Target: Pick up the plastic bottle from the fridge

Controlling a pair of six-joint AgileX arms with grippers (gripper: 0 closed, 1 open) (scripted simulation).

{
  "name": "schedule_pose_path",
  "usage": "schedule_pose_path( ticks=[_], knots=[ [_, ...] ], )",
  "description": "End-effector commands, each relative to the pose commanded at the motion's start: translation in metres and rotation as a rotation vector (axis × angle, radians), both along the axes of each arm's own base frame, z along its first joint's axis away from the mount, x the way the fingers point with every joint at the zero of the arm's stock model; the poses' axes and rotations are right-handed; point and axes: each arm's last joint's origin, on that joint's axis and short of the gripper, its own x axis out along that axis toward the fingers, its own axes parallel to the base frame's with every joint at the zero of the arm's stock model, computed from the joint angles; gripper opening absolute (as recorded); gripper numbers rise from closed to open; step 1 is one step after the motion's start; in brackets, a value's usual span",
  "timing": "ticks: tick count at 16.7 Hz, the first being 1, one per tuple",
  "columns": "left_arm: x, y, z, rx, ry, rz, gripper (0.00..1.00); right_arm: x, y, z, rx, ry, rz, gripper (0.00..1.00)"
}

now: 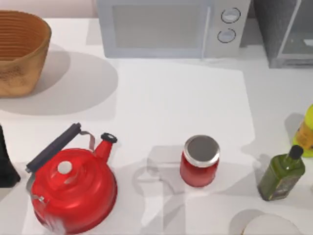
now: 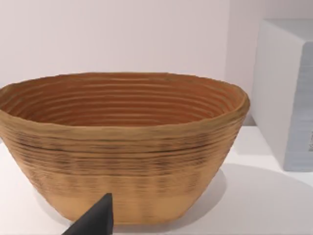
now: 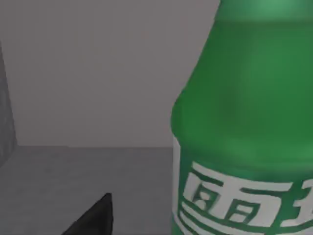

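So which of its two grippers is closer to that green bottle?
The right. Its wrist view has the green bottle looming right in front of the right gripper, inside a grey compartment. The left gripper faces the wicker basket at the table's far left.

Bright, even light; soft shadows spread across the table.

You had three bottles, one green plastic bottle, one olive bottle, one yellow bottle, both right of one red jar, one kettle, one basket, one microwave.
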Motion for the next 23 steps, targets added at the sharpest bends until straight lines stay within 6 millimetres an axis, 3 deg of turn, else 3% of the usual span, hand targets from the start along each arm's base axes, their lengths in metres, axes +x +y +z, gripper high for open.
schedule_pose_path(
  ticks=[3, 8, 21, 23],
  knots=[
    [0.0, 0.0, 0.0, 0.0, 0.0, 0.0, 1.0, 0.022, 0.001, 0.001, 0.0, -0.001, 0.0, 1.0],
    [0.0, 0.0, 0.0, 0.0, 0.0, 0.0, 1.0, 0.027, 0.002, 0.0, 0.001, 0.003, 0.0, 1.0],
    [0.0, 0.0, 0.0, 0.0, 0.0, 0.0, 1.0, 0.027, 0.002, 0.0, 0.001, 0.003, 0.0, 0.02],
    [0.0, 0.0, 0.0, 0.0, 0.0, 0.0, 1.0, 0.027, 0.002, 0.0, 0.001, 0.003, 0.0, 0.0]
  ],
)
